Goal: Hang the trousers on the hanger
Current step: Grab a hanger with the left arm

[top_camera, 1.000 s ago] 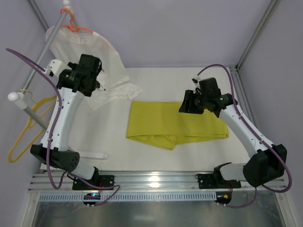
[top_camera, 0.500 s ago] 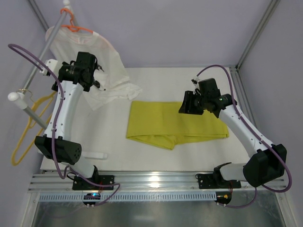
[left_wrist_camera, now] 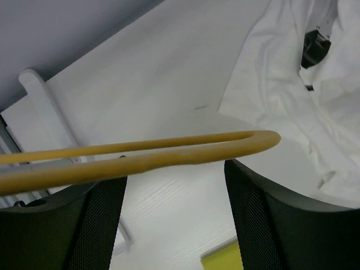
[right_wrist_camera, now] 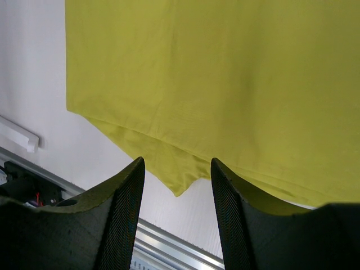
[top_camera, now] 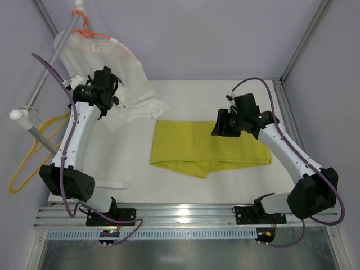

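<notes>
Left hand (left_wrist_camera: 171,185) has turned, jaws apart, facing the hanger (left_wrist_camera: 169,152).

Folded yellow-green trousers (top_camera: 208,147), flat; yellow hanger (left_wrist_camera: 112,167), apparently hanging.

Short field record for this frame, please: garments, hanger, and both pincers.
trousers: folded flat on table, not yet hung
hanger: yellow, hanging at far left, one end across the gap of the left pincer
left pincer: open, gripping nothing
right pincer: open, above trousers, holding nothing
T-shirt: white, on orange hanger, upper left
</notes>
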